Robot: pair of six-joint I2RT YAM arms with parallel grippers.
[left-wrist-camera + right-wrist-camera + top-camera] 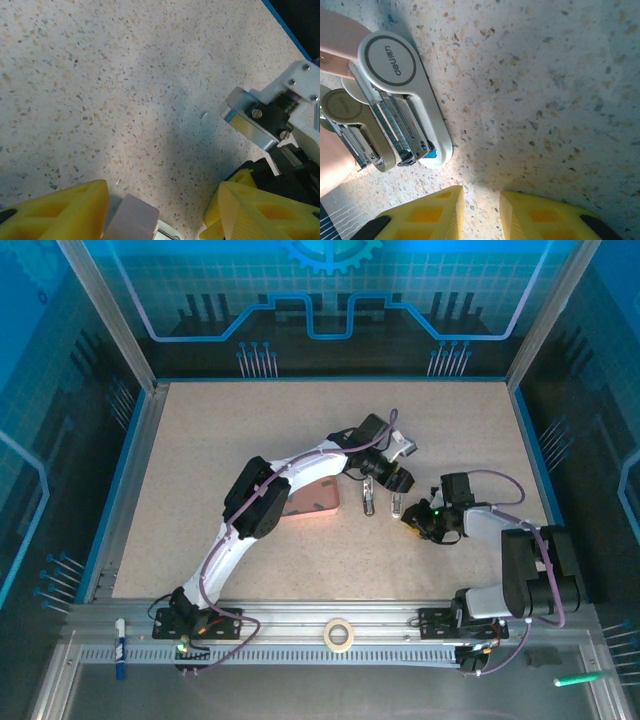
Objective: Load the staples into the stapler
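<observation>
Staplers number two, white stapler (387, 57) and beige stapler (342, 105), beside one pink tray (315, 502).

Table (250, 440): beige, with fine dark and orange speckles.
White stapler (390, 62): off-white, a grey ring and grey lettering on the head, a blue spot at its 5 o'clock end.
Second stapler (340, 106): olive-beige with a darker ring, at 8 o'clock from the white one.
Tray (315, 502): pink.
Left gripper (160, 215): yellow fingers.
Right gripper (482, 210): yellow fingers.
Back wall (400, 280): blue, with a fine grid and brighter lines.
</observation>
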